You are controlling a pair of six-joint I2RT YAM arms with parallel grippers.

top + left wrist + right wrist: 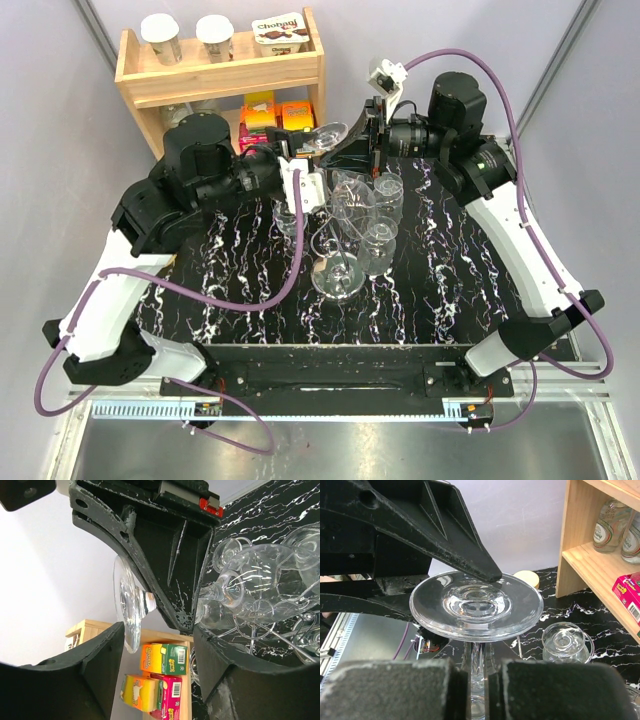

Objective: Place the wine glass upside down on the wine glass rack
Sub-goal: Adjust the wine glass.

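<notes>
The right gripper [479, 685] is in plain sight in the top and left wrist views, and we confirm from its own wrist camera that its padded fingers [395, 690] are clenched on the stem of the wine glass [476, 605].

1. Location. In the top view the glass foot [325, 136] sits at 12 o'clock from the wine glass rack [337, 282], raised off the marbled table [450, 290].
2. Orientation. The glass is inverted: the foot points up and the bowl [260, 582] points down toward the rack. In the top view the long axis tilts, running from the foot toward 5 o'clock. In the left wrist view the same axis runs from 9 o'clock (foot) to 3 o'clock (bowl).
3. Bowl. It lies close to the wire scrolls and to the other glasses [380, 245] hung there; we cannot tell whether it touches them.
4. Left gripper [159, 630]. Its fingers stand apart, released, one on each side of the foot. One fingertip [492, 575] appears at the far rim of the foot; we cannot tell whether it makes contact.
5. Surroundings. A wooden shelf [220, 75] stands at 11 o'clock from the rack.
</notes>
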